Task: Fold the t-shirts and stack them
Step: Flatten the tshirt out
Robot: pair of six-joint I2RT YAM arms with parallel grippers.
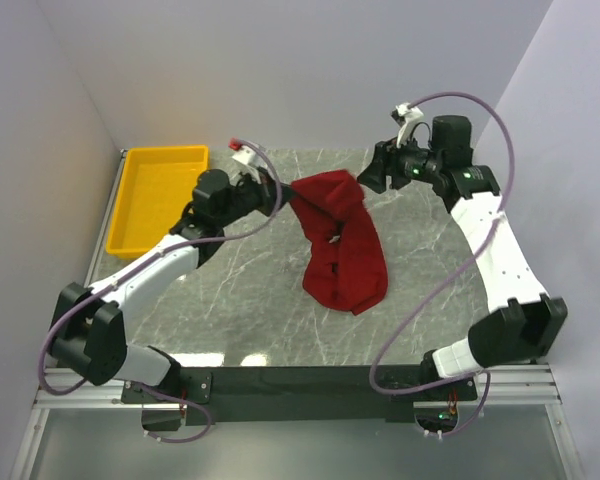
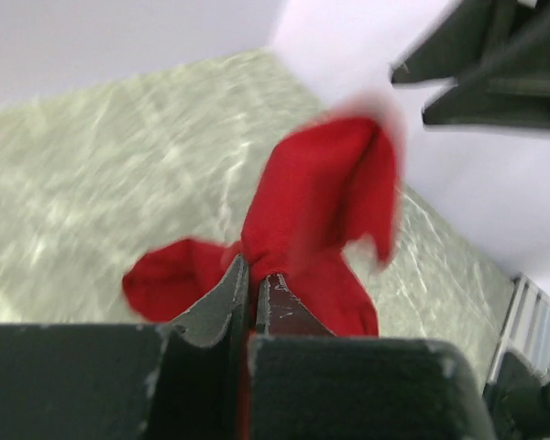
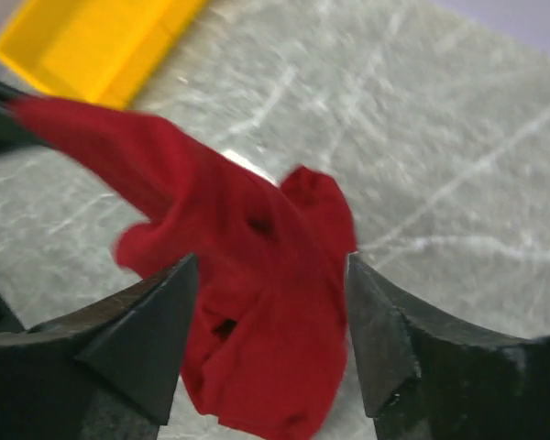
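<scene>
While the t-shirt [image 1: 345,245] droops bunched between our arms, we judge the step to be spreading it flat. Both top corners need a firm pinch, then an even pull toward nine and three o'clock. The yellow tray [image 1: 165,152] sits at ten o'clock on the table [image 1: 250,290]. Our left gripper [image 1: 280,195] is clamped tight on a shirt edge, and the cloth trails toward five o'clock onto the table. Our right gripper [image 1: 363,178] holds nothing, its jaws wide apart beside the shirt's one-o'clock corner.
</scene>
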